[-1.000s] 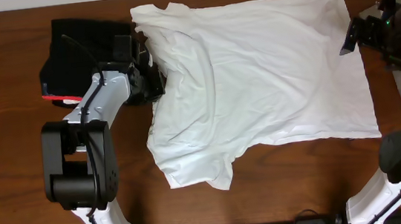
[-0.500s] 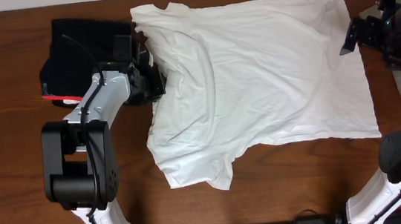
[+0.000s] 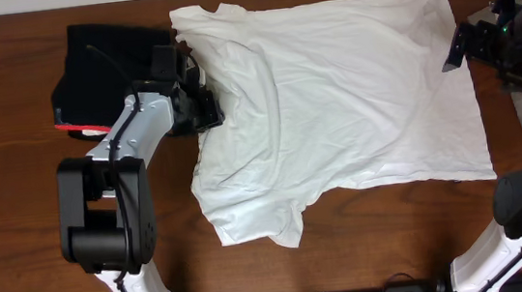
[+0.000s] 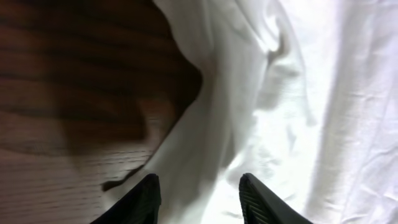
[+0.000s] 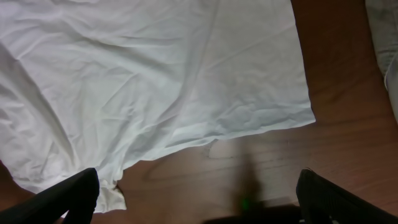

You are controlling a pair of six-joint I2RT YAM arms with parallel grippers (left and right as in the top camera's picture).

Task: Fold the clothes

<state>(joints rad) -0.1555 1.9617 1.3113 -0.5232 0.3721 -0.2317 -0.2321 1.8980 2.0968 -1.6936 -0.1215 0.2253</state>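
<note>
White tee (image 3: pixel 334 99) lies spread across mid table (image 3: pixel 13 191), mostly flat. Its left side is bunched into folds and the lower-left corner hangs crumpled toward the front edge. Black garment (image 3: pixel 101 61) w/ red edge sits at far left, just beside the tee's collar end. Part of it is under the L arm. Grey-beige cloth (image 5: pixel 387 43) shows at the far right, apart from the tee.

L claw (image 3: pixel 204 108) sits at the tee's left edge, upper part, right where white fabric meets bare wood, between black garment and tee body. Wrist view: L claw (image 4: pixel 202 199) has its fingers (image 4: pixel 149 199) spread partway, w/ a ridge of the tee (image 4: pixel 311 93) running down into the gap between them. Fabric isn't pinched as far as seen. Can't tell whether the tips touch the cloth. Dark wood of the table (image 4: pixel 62 93) is to their left.

R claw (image 3: pixel 460 47) hangs off the tee's right edge near the top-right corner, just beside the fabric, not on it. Wrist view: R claw (image 5: pixel 196 190) is spread wide, one finger (image 5: pixel 74 196) at each lower corner of the view. Between them is bare table (image 5: pixel 348 93). The tee (image 5: pixel 155 81) fills the upper left, its hem and corner just ahead of the fingers. R claw grips no cloth.
</note>
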